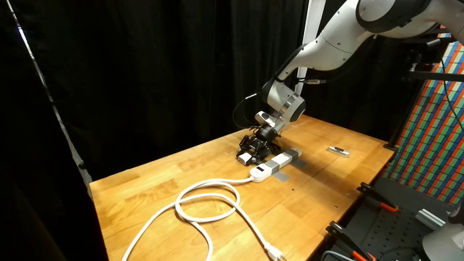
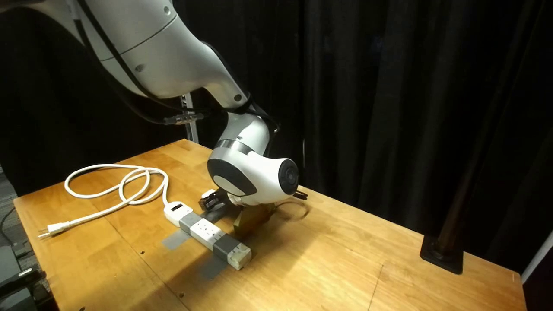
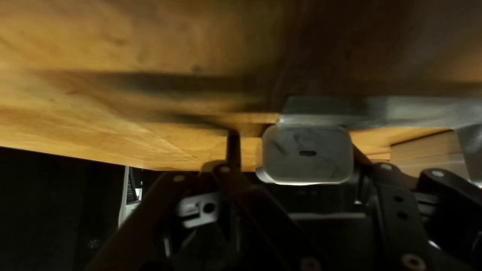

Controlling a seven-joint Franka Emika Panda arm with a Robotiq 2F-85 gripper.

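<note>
The hand (image 3: 296,148) is low over the counter (image 1: 145,203), its fingers (image 3: 233,150) apart, one to either side of a white charger (image 3: 301,165). In the wrist view, wood shows in the gap at the charger's 9 o'clock side; at its 3 o'clock side a finger is right beside it, and I cannot tell whether the two touch. The charger turns its slotted face toward that camera. Whether it rests on the counter or sits just off it, I cannot tell.

In an exterior view, the arm (image 1: 333,47) reaches down to the hand from 1 o'clock. From the charger there, a white strip (image 1: 281,158) lies near at 3 o'clock, its length running from 8 to 2. Well beyond it, also at 3 o'clock, is a small block (image 1: 339,151); clamps (image 1: 377,197) with orange tips sit at the counter's edge, around 4.

In an exterior view, the strip's cord (image 2: 93,215) loops at 9 o'clock from the charger and ends in a plug (image 2: 58,227). Gray tape (image 2: 176,239) is stuck to the counter at 7, and a black foot (image 2: 440,259) stands well apart between 3 and 4. Dark curtains (image 2: 410,108) hang behind.
</note>
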